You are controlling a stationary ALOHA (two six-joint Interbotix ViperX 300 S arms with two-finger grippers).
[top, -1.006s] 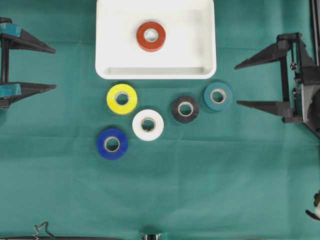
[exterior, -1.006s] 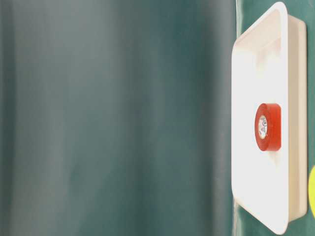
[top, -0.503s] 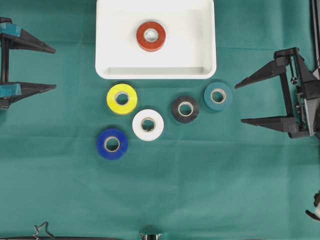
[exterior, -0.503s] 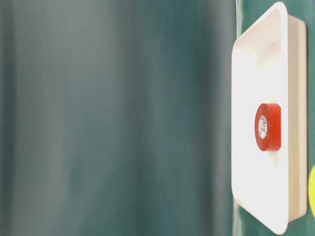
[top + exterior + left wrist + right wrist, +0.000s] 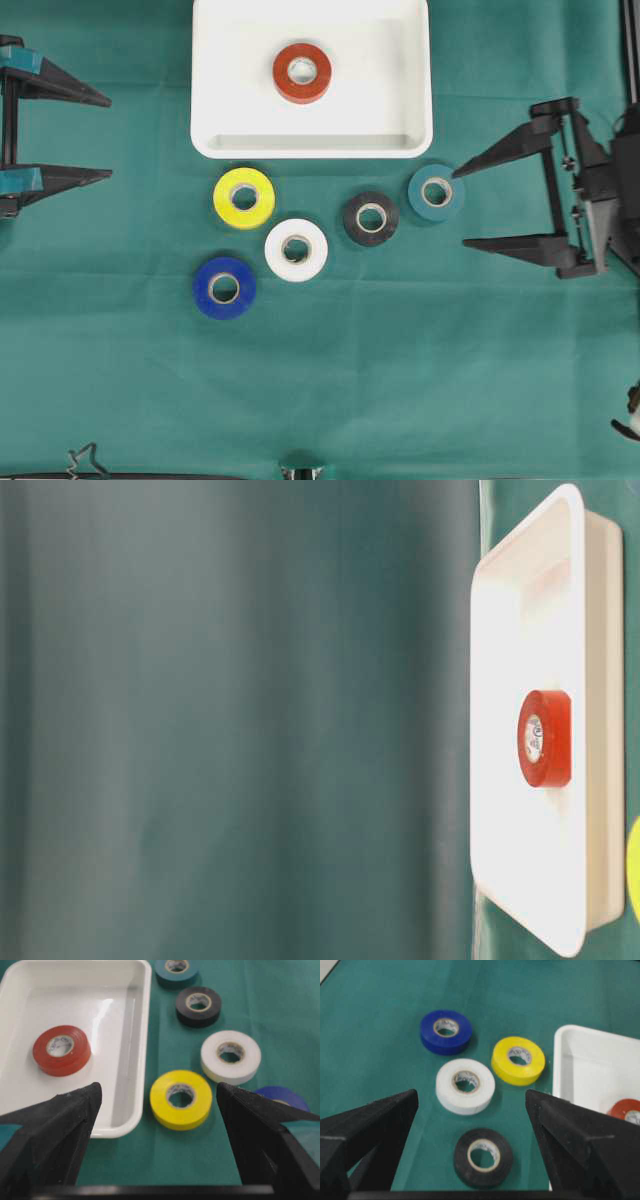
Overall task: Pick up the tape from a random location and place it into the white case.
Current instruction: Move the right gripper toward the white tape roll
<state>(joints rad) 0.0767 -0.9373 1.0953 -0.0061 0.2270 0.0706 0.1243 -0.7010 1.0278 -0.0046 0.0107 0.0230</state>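
The white case (image 5: 225,100) sits at the back centre with a red tape (image 5: 302,72) lying flat inside it. In front of it, on the green cloth, lie a yellow tape (image 5: 244,197), a white tape (image 5: 296,249), a blue tape (image 5: 224,288), a black tape (image 5: 371,218) and a teal tape (image 5: 436,192). My right gripper (image 5: 460,209) is open and empty, its fingertips just right of the teal tape. In the right wrist view the black tape (image 5: 483,1158) lies between the open fingers. My left gripper (image 5: 110,138) stands open and empty at the far left.
The left wrist view looks past the open fingers at the yellow tape (image 5: 181,1099) and the case rim (image 5: 135,1060). The table-level view shows the case (image 5: 575,540) and red tape (image 5: 545,738) beside a blurred green backdrop.
My right gripper has moved left toward the teal tape, still open. The left gripper and all the tapes have stayed where they were.
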